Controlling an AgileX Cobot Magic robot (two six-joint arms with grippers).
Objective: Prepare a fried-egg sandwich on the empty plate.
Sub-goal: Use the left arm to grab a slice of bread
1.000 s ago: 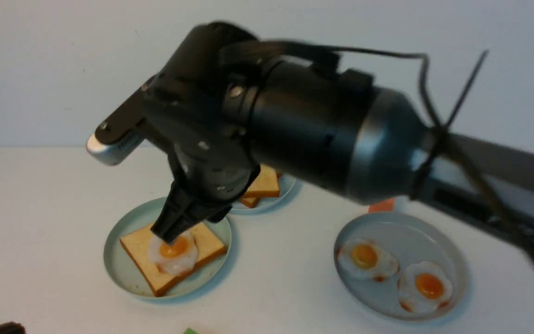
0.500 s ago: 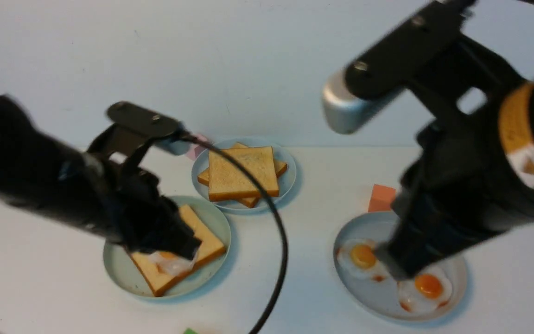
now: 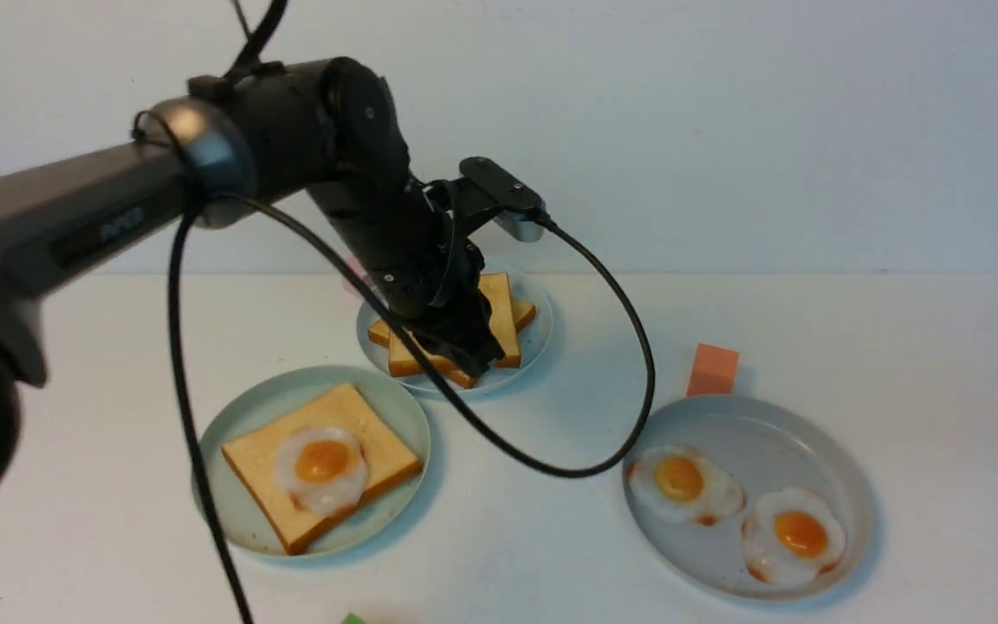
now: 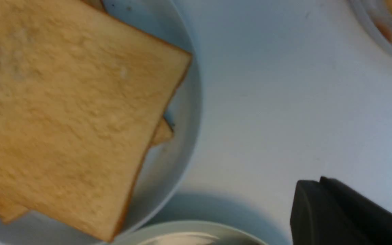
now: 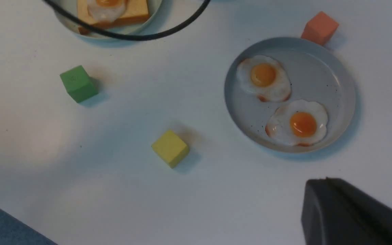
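Note:
The mint-green plate [image 3: 209,485] holds one toast slice [image 3: 360,416] with a fried egg [image 3: 322,464] lying on top; nothing covers the egg. Behind it, a stack of toast slices [image 3: 509,316] lies on a small pale blue plate [image 3: 541,334]. My left gripper [image 3: 482,351] hangs over the near right part of that stack. In the left wrist view its fingers [image 4: 313,185] are pressed together, beside the top slice [image 4: 66,112], with nothing between them. My right gripper [image 5: 318,183] is shut and empty above bare table, outside the front view.
A grey plate [image 3: 776,433] at the right holds two more fried eggs [image 3: 681,481] [image 3: 798,536]. An orange cube [image 3: 713,370] stands behind it. A green cube [image 5: 78,84] and a yellow cube [image 5: 170,148] sit nearer the front. The left arm's cable [image 3: 551,468] droops between the plates.
The right arm let the egg go on the toast and pulled back out of the front view. The left arm swung from the mint plate to the toast stack.

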